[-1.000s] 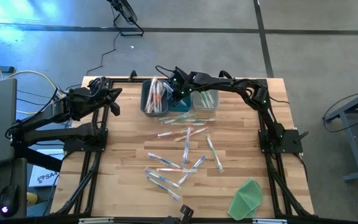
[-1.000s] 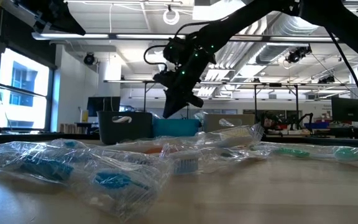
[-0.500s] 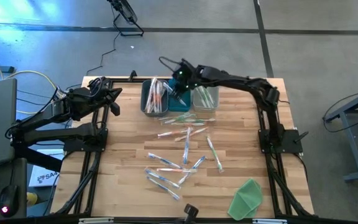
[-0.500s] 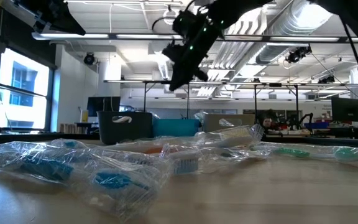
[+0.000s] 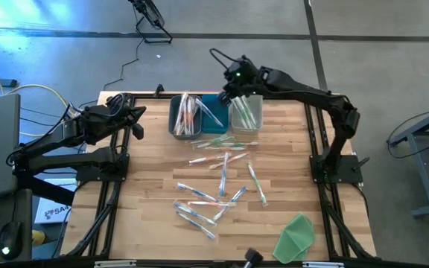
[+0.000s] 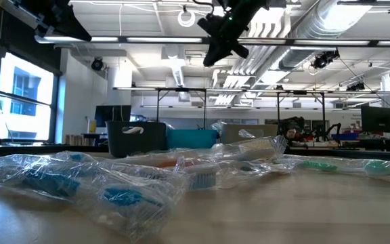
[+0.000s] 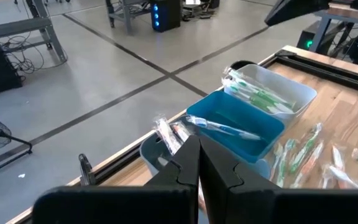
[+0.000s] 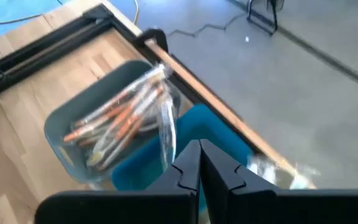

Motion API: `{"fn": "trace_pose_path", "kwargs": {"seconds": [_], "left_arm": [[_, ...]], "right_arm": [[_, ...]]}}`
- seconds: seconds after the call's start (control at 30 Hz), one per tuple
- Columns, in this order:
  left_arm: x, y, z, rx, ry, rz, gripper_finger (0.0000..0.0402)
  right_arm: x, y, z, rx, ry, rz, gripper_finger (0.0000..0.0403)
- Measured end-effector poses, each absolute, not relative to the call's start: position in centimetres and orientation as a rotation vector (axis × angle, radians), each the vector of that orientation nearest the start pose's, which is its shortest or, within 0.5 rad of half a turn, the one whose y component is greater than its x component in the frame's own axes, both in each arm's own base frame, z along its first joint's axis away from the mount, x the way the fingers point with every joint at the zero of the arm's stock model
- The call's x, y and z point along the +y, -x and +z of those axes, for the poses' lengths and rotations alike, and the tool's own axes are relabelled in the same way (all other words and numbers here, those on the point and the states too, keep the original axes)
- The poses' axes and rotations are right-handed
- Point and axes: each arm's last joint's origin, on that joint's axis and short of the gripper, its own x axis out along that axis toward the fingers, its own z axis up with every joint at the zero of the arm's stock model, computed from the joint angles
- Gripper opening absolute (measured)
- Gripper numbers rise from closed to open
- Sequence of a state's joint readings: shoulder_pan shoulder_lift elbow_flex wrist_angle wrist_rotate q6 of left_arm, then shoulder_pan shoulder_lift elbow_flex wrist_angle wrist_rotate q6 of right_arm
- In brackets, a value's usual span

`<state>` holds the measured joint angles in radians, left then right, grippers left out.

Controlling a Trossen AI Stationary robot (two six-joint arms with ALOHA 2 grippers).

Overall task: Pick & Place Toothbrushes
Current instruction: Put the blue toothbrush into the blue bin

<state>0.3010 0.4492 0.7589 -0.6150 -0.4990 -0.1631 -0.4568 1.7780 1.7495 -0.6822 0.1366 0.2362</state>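
Note:
Three bins stand in a row at the table's far edge. The grey bin (image 5: pixel 185 117) holds orange toothbrushes (image 8: pixel 114 127). A light blue toothbrush (image 7: pixel 224 129) lies in the blue bin (image 5: pixel 214 119), and the clear bin (image 5: pixel 246 113) holds green ones (image 7: pixel 260 94). Several wrapped toothbrushes (image 5: pixel 222 167) lie loose on the wood in the table's middle. My right gripper (image 5: pixel 227 91) hangs shut and empty high above the blue and clear bins. Over the table's left edge, my left gripper (image 5: pixel 138 119) is shut and empty too.
A green cloth (image 5: pixel 296 237) lies at the near right corner. Black frame rails (image 5: pixel 110 193) run along the table's left and right sides. In the low view the wrapped toothbrushes (image 6: pixel 114 186) fill the foreground, with the bins (image 6: pixel 137 137) behind them.
My right gripper has risen from just over the blue bin to well above the bins. It has drifted toward the table's far right and stayed shut. The light blue toothbrush in the blue bin, hidden under the gripper before, now shows.

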Motion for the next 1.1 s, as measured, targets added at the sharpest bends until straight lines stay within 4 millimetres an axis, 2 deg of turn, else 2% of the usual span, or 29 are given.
{"fn": "trace_pose_path", "kwargs": {"seconds": [0.13, 0.27, 0.43, 0.5, 0.87, 1.1], "left_arm": [[3.9, -7.8, 32.1, 0.253, 0.123, 0.818, 0.0000], [3.9, -7.8, 32.0, 0.270, 0.122, 0.818, 0.0000], [3.9, -7.8, 32.0, 0.270, 0.122, 0.818, 0.0000], [3.9, -7.8, 32.0, 0.270, 0.122, 0.818, 0.0000], [3.9, -7.8, 32.0, 0.270, 0.122, 0.818, 0.0000], [3.9, -7.8, 32.0, 0.260, 0.143, 0.821, 0.0000]], "right_arm": [[-17.5, -33.8, 34.0, 0.612, -0.378, -0.661, 0.0002], [-16.6, -32.5, 32.6, 0.482, -0.419, -0.638, 0.0002], [-15.4, -29.9, 32.0, 0.279, -0.450, -0.612, 0.0002], [-14.9, -28.7, 31.8, 0.251, -0.456, -0.621, 0.0002], [-12.0, -22.4, 33.1, 0.123, -0.396, -0.670, 0.0002], [-10.2, -19.2, 33.6, 0.052, -0.376, -0.653, 0.0002]]}}
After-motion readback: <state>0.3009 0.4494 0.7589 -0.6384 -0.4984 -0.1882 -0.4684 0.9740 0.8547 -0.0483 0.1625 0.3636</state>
